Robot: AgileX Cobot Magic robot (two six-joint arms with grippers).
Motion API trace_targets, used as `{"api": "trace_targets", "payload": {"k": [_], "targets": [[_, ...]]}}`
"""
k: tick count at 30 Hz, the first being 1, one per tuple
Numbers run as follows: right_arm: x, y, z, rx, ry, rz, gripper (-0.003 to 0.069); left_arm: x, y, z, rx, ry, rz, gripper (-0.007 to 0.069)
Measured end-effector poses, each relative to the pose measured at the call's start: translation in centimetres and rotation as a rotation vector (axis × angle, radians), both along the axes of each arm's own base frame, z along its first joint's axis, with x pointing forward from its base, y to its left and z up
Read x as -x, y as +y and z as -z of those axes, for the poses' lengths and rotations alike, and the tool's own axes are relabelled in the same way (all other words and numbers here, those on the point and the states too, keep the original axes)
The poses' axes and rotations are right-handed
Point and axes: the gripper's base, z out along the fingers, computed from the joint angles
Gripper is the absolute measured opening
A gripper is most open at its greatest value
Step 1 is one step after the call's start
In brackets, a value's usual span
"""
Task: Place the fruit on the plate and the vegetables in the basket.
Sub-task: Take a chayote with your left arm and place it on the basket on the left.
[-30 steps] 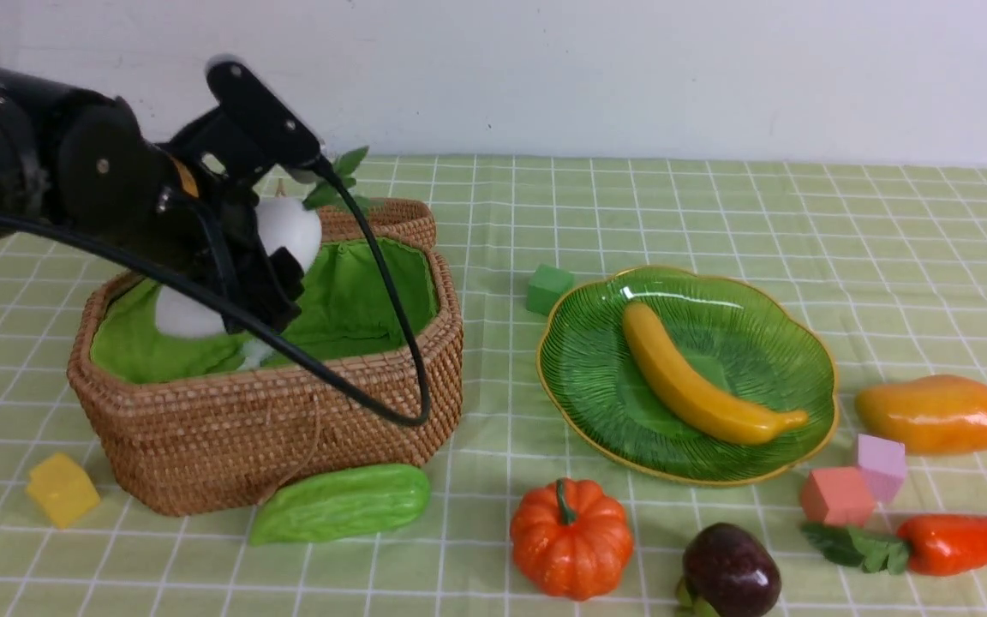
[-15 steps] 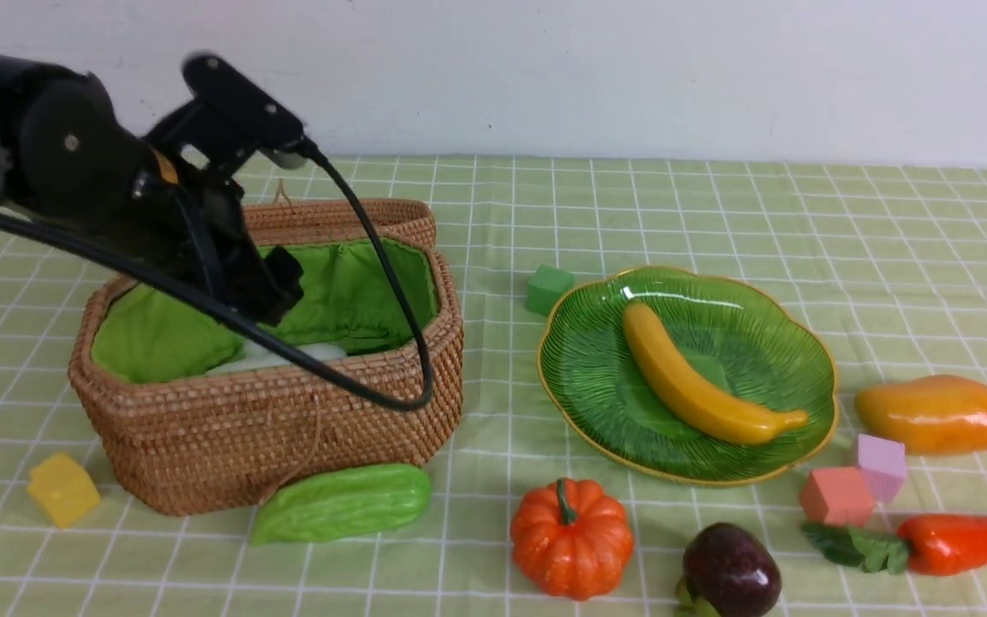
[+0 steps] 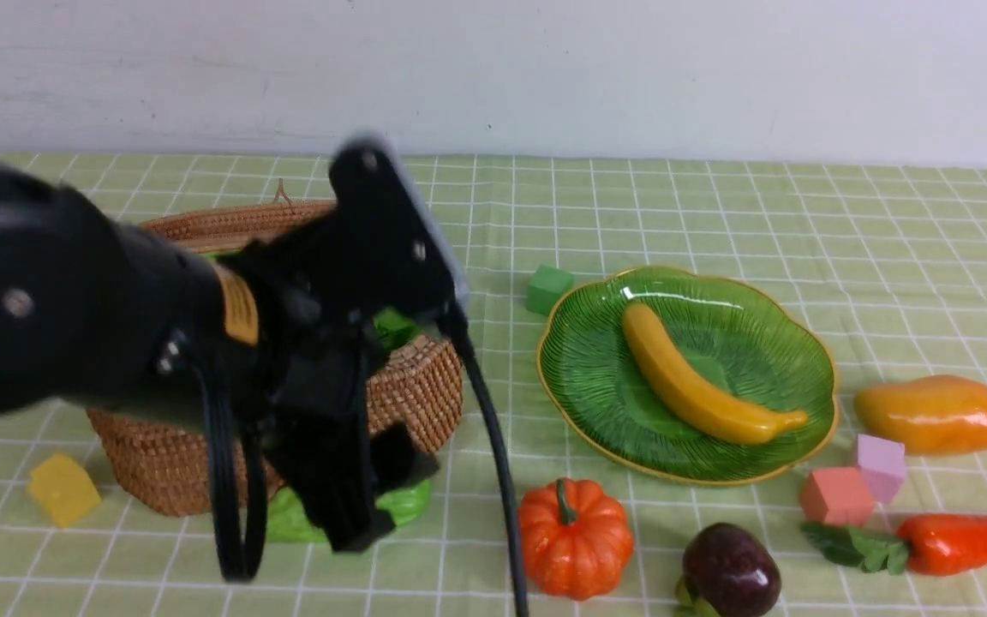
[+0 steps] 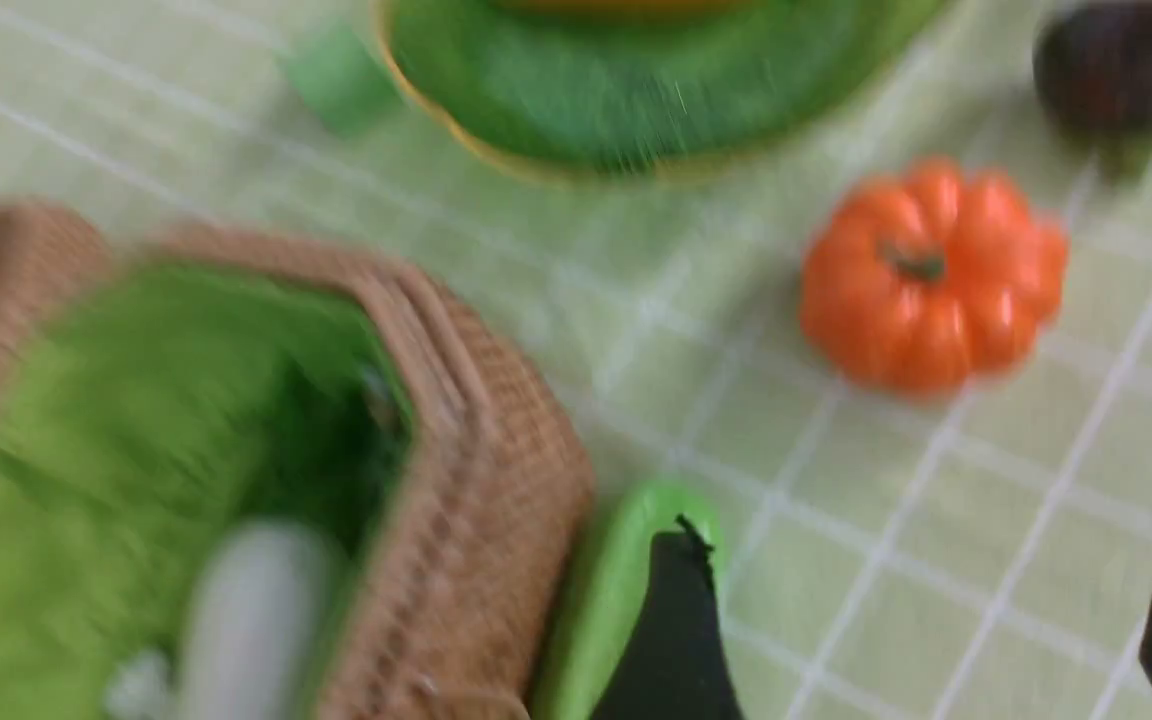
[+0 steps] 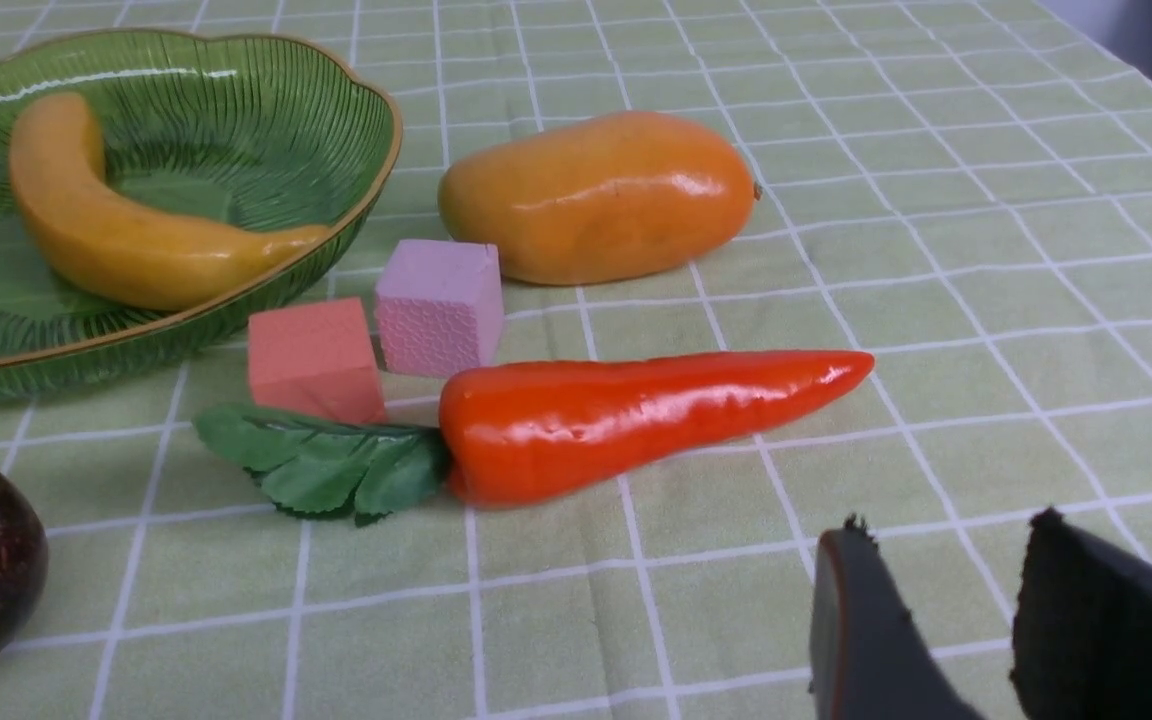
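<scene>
In the front view the left gripper (image 3: 371, 497) hangs high at the near right corner of the basket (image 3: 412, 390), over the cucumber (image 3: 403, 507), which lies on the checked cloth (image 3: 716, 214) just in front of the basket; the blurred arm hides most of both. Further right the banana (image 3: 699, 377) lies in the plate (image 3: 588, 360). The pumpkin (image 3: 575, 536) and purple fruit (image 3: 729, 570) sit nearer, the mango (image 3: 935, 414) is just right of the plate, and the carrot (image 3: 965, 542) is at the near right edge. The left wrist view is blurred. It shows the left gripper (image 4: 936, 545) spread wide with nothing between its jaws, one fingertip over the cucumber (image 4: 606, 600) beside the basket wall (image 4: 476, 480). A white radish (image 4: 246, 620) lies inside the basket on the green lining. In the right wrist view the right gripper (image 5: 946, 560) is parted a little and empty, over bare cloth near the carrot (image 5: 636, 420). The carrot's leaves lie just beside a salmon block (image 5: 311, 355) with a pink block (image 5: 436, 305) next to it, and the mango (image 5: 601, 195) is beyond.
</scene>
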Motion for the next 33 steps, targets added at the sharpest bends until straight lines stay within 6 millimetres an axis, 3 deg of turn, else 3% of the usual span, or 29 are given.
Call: {"api": "trace_targets", "payload": {"k": [4, 10, 20, 33], "targets": [[0.0, 0.0, 0.0, 0.0, 0.0, 0.0, 0.0242, -1.2, -0.1, 5.3, -0.126, -0.026, 0.041, 0.0565], [0.0, 0.0, 0.0, 0.0, 0.0, 0.0, 0.0242, -2.4, -0.7, 10.1, -0.194, -0.001, 0.052, 0.0564], [0.0, 0.0, 0.0, 0.0, 0.0, 0.0, 0.0242, -3.9, -0.6, 11.3, -0.247, -0.076, 0.028, 0.0564], [0.0, 0.0, 0.0, 0.0, 0.0, 0.0, 0.0242, -5.3, 0.0, 14.4, -0.225, -0.005, -0.063, 0.0563]]}}
